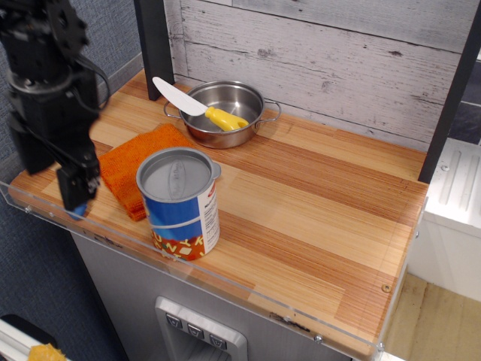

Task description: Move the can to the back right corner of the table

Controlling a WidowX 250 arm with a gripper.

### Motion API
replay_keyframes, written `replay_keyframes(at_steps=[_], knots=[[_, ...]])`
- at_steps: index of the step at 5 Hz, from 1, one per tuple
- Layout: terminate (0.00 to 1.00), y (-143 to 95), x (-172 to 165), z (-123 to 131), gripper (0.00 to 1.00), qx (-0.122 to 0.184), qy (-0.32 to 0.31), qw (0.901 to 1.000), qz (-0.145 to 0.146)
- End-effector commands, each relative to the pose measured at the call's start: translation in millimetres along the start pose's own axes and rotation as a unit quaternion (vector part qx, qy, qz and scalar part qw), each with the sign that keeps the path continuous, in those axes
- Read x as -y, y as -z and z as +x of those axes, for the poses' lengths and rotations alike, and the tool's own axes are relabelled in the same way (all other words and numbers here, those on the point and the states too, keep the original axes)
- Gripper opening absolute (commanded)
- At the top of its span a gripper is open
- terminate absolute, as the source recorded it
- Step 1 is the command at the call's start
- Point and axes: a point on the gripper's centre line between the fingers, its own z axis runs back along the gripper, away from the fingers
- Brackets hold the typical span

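- The can point(179, 203) stands upright near the table's point(323, 226) front edge, clear of the orange cloth point(131, 169).
- My gripper point(64, 177) hangs left of it, apart.
- Jaw state: open.

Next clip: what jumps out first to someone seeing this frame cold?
The big blue-labelled can stands upright near the table's front edge, touching nothing but the wood. Just left of it the black arm hangs low over the front left corner, its pincer covering most of what lies there. Behind, a steel pan holds a yellow-handled white knife, with an orange cloth in between.
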Motion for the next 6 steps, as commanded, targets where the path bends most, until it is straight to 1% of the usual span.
replay_keyframes(at_steps=[1, 2, 4, 5, 6], knots=[[0.0, -6, 20, 5, 1.0, 0.032, 0.129, 0.99, -0.046], [0.0, -2, 29, 10, 1.0, 0.036, 0.161, 0.9847, -0.056], [0.0, 3, 50, 24, 1.0, 0.041, 0.221, 0.9732, -0.049], [0.0, 3, 57, 37, 1.0, 0.049, 0.235, 0.9694, -0.053], [0.0, -1, 61, 51, 1.0, 0.072, 0.229, 0.9698, -0.045]])
